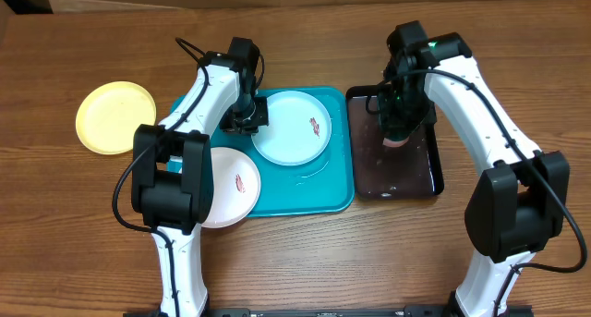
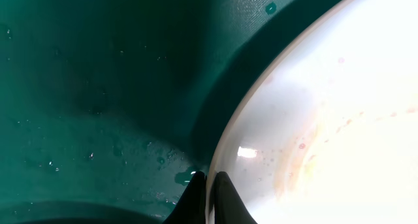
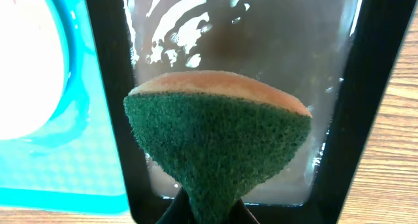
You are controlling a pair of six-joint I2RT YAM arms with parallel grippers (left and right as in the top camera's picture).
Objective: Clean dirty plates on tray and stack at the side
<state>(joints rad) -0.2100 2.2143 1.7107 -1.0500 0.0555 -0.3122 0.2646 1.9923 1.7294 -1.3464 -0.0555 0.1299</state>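
Overhead: smeared plate (image 1: 295,143) in turquoise tray (image 1: 314,193)

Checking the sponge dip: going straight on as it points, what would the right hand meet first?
Likely the wet floor of the black tray, with the sponge the right hand grips touching first; depth is unclear.

We note left arm (image 1: 211,81) crossing tray (image 1: 325,193) left side, left gripper (image 1: 251,123) pinching blue plate (image 1: 294,128) rim: left approach blocked. White plate (image 1: 231,188) overlaps tray front-left corner. Tray front-right corner bare, room there. Right gripper (image 1: 397,137) with sponge (image 3: 215,145) over black tray (image 1: 411,180), just beside tray. Yellow plate (image 1: 115,116) well apart, bare table around.
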